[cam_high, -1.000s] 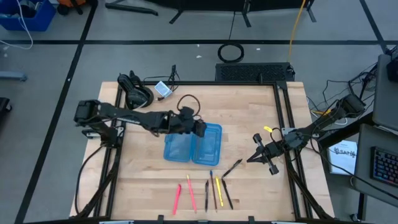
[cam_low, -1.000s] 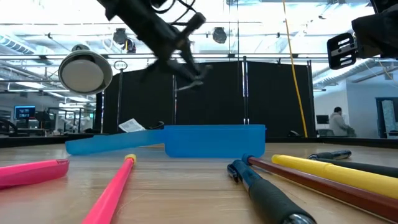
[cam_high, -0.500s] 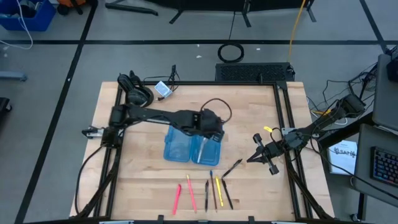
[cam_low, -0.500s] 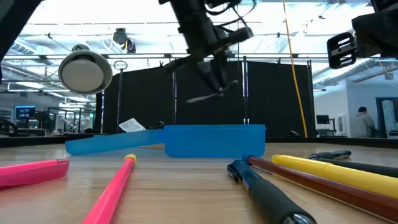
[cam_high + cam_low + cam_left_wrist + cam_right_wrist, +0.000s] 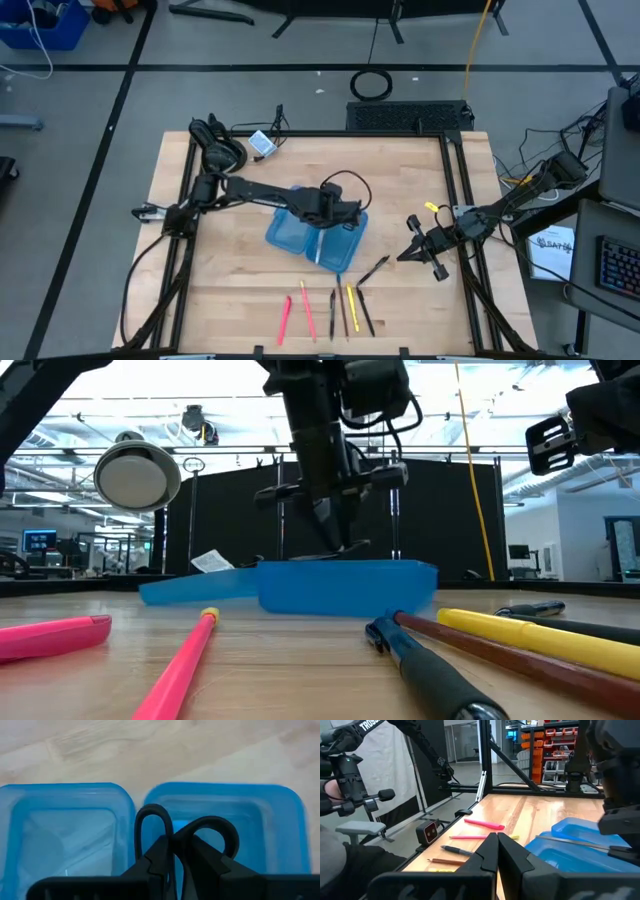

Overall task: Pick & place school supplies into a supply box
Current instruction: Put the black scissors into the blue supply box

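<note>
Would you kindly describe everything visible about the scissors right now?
The scissors are small, with two black loop handles and silver blades. The left pincer is shut on them over the open translucent blue box. In the left wrist view the handles stick out past the dark fingers, above the box's two halves. In the high view the blades slant down over the box's right half; whether they touch it is unclear.

Our left gripper (image 5: 175, 865) holds the scissors (image 5: 185, 832) pinched between its dark fingers (image 5: 157, 857), the two black handle loops sticking forward. Directly beyond them lies the open blue supply box (image 5: 65, 815), both shallow halves side by side on the wooden table (image 5: 125, 750).
</note>
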Motion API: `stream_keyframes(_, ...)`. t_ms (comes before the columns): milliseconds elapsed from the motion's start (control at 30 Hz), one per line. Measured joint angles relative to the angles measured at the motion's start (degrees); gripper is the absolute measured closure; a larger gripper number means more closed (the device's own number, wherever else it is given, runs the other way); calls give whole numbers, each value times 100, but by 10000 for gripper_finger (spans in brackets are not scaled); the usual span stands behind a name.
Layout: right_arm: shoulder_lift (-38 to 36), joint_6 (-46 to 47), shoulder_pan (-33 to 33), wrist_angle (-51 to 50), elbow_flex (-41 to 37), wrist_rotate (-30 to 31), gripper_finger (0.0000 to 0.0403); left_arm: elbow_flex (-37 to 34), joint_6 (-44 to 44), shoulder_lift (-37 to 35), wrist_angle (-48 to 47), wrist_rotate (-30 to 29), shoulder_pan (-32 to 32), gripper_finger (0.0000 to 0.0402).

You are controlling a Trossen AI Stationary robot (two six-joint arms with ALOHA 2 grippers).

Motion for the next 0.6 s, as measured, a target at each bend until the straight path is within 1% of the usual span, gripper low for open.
stream_keyframes(233,1,-67,0,10,0,0,403,-27,499,0,129,11,129,339)
stream_keyframes(367,-1,-151,0,25,-1,0,403,-27,866,0,371,386,219,339)
stream_keyframes(600,-1,-170,0,48,-1,2,403,-36,929,127,413,450,221,339)
